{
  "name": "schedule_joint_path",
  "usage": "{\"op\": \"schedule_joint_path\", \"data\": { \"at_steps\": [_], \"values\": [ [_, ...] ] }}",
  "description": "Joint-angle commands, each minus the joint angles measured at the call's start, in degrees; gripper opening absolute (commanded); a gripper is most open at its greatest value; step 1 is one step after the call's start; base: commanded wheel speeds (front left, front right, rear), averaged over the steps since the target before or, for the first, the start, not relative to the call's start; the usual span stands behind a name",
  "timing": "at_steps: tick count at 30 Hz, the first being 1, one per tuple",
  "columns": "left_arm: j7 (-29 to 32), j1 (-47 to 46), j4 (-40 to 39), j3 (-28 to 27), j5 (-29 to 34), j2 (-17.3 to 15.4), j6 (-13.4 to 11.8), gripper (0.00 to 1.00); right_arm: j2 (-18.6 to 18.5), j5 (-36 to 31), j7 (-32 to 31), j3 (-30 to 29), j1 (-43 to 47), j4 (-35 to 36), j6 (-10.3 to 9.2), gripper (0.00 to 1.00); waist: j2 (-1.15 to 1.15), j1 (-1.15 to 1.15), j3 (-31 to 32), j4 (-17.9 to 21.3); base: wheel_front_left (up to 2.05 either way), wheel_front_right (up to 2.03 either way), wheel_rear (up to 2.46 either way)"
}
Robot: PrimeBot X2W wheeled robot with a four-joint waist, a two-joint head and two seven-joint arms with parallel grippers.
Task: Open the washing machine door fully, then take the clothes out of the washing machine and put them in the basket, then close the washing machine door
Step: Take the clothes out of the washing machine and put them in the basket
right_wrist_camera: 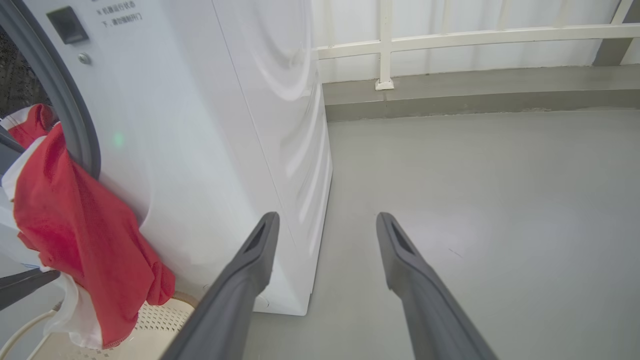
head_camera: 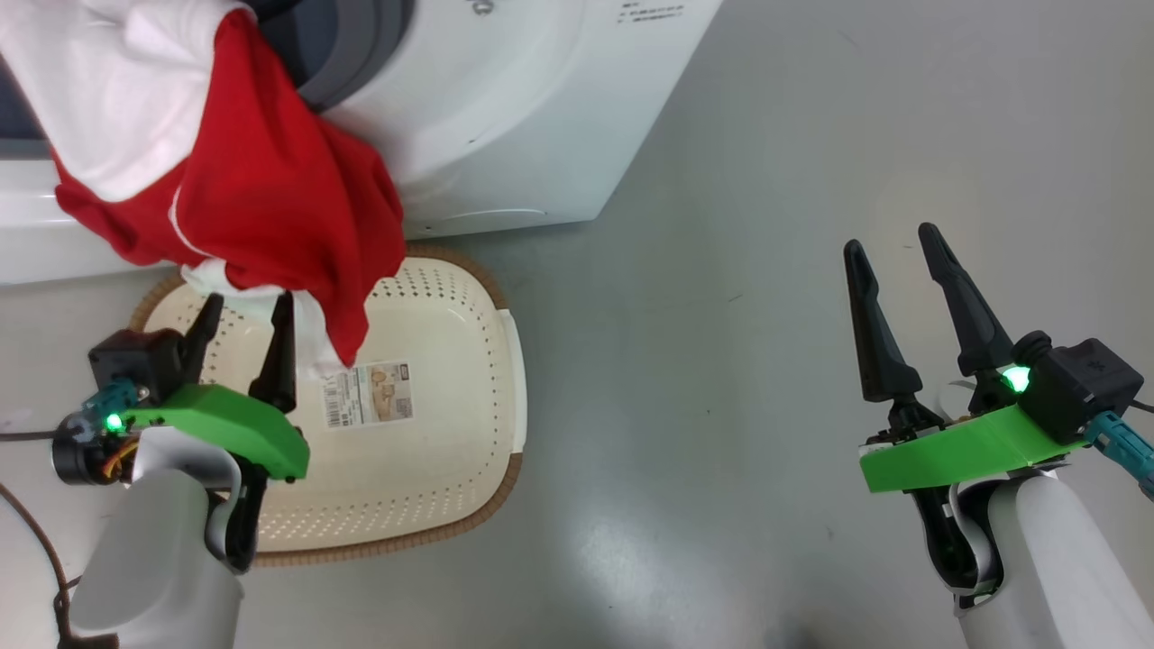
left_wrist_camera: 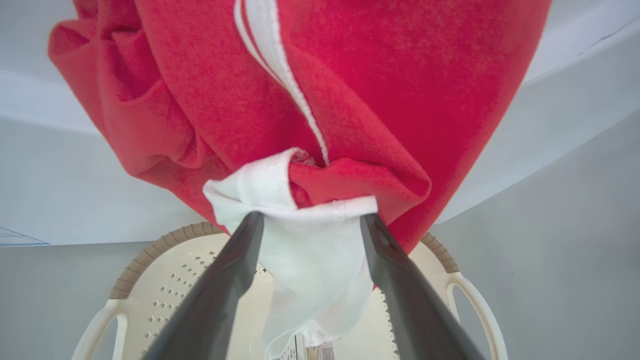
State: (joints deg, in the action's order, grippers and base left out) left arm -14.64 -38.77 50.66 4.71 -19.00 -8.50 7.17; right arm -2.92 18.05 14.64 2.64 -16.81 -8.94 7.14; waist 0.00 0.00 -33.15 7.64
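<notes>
- In the head view the left gripper [head_camera: 251, 299] sits at 8 o'clock, over the left half of the basket [head_camera: 442, 433]; its jaws are released and spread wide, and the white hem of the clothes [head_camera: 270, 180] hangs loose between them
- The clothes, a red garment with white trim and a large white panel, fill 10 to 11 o'clock; they drape out of the opening of the washing machine [head_camera: 505, 108] and down its front, and the lowest red point hangs over the basket beside the paper label [head_camera: 370, 394]; whether it touches the basket's bottom cannot be told
- In the left wrist view the white fold lies between the two dark fingers [left_wrist_camera: 230, 280] at 6 o'clock, brushing both near their tips, with the red cloth bulging above it toward 12 o'clock
- The basket stands on the grey floor [head_camera: 721, 379] at 7 o'clock, just in front of the washing machine, its brown rim close to the machine's lower edge
- The washing machine takes up 12 o'clock, with its grey rubber ring [head_camera: 361, 45] at the top edge
- The right gripper [head_camera: 891, 236] is at 4 o'clock, well apart from the basket, over bare floor; its jaws are released with nothing between them
- In the right wrist view the machine's white side stands at 10 o'clock, the clothes hang at 8 o'clock, and a pale railing [right_wrist_camera: 450, 37] runs from 12 to 2 o'clock
</notes>
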Motion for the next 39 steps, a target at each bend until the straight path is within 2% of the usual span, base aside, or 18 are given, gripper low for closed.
{"op": "schedule_joint_path", "data": {
  "at_steps": [1, 10, 24, 32, 39],
  "values": [
    [-0.36, 1.84, -1.92, -1.66, -0.03, -1.91, 0.32, 1.0, 0.04, -0.13, 0.36, 0.98, 1.3, 1.29, 0.35, 1.0, 0.0, 0.0, 0.22, -0.4, 0.0, 0.0, 0.0],
    [-0.36, 8.7, -18.8, -5.35, 2.93, -1.14, 0.32, 1.0, 0.04, -0.88, 0.36, 0.36, 1.74, 1.41, 0.35, 1.0, 0.0, 0.0, 0.8, -1.79, 0.0, 0.0, 0.0],
    [-0.36, 18.63, -39.84, -9.51, 5.54, 0.67, 0.32, 1.0, 0.04, -1.66, 0.36, -0.11, 2.22, 1.58, 0.35, 1.0, 0.0, 0.0, 1.11, -2.84, 0.0, 0.0, 0.0],
    [-0.36, 25.23, -48.19, -11.01, 6.24, 1.88, 0.32, 1.0, 0.04, -1.85, 0.36, -0.39, 2.21, 1.72, 0.35, 1.0, 0.0, 0.0, 0.95, -3.1, 0.0, 0.0, 0.0],
    [-0.36, 26.93, -50.6, -11.59, 6.13, 2.8, 0.32, 1.0, 0.04, -2.0, 0.36, -0.65, 2.12, 1.8, 0.35, 1.0, 0.0, 0.0, 0.73, -3.36, 0.0, 0.0, 0.0]
  ]
}}
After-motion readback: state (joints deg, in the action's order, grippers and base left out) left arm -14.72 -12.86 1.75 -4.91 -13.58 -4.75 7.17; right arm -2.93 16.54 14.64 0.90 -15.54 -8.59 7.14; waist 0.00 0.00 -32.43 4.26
